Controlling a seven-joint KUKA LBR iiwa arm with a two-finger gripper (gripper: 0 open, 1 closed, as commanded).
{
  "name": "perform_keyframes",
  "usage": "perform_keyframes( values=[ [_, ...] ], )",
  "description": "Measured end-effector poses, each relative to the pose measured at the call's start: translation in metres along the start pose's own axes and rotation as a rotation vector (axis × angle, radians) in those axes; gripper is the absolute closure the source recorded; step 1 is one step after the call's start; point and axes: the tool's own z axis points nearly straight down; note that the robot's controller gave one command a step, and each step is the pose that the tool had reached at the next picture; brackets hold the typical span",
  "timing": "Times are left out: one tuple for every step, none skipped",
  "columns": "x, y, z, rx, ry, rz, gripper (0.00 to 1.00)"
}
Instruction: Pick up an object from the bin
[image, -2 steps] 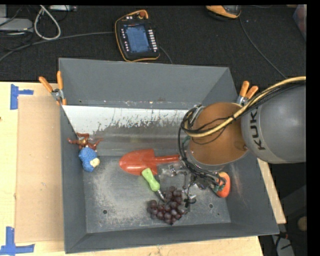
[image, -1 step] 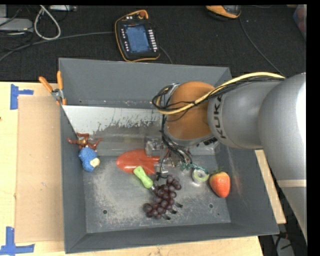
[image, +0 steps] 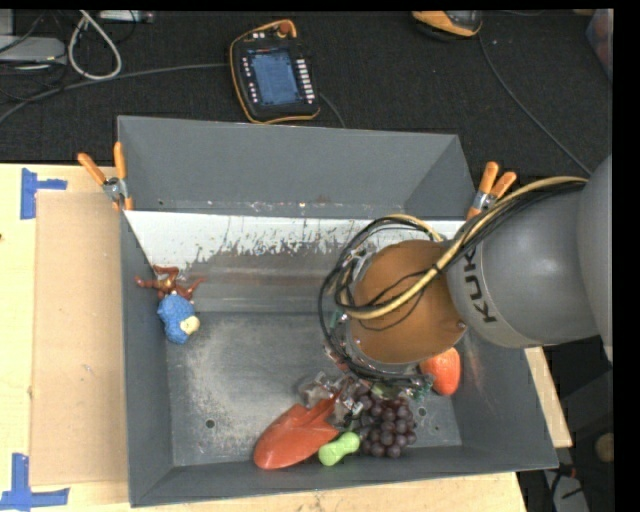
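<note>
My gripper (image: 338, 393) is low in the bin's front right part, mostly hidden under the arm's orange cover. Its metal tip sits at the upper end of a long red-orange pepper-like thing (image: 292, 441) lying slantwise by the front wall. A dark purple bunch of grapes (image: 385, 424) lies right beside the tip, partly under the cover. A small light green piece (image: 338, 449) rests between the red thing and the grapes. An orange carrot-like thing (image: 446, 371) peeks out at the cover's right side.
A small blue and yellow toy figure with a reddish-brown top (image: 176, 312) lies alone near the left wall. The arm's big grey body hangs over the bin's right rim. Bare bin floor stretches across the middle and left.
</note>
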Motion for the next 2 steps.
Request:
perform_keyframes(
  values=[
    [0.0, 0.0, 0.0, 0.0, 0.0, 0.003, 1.0],
    [0.0, 0.001, -0.012, -0.001, 0.0, 0.005, 1.0]
  ],
)
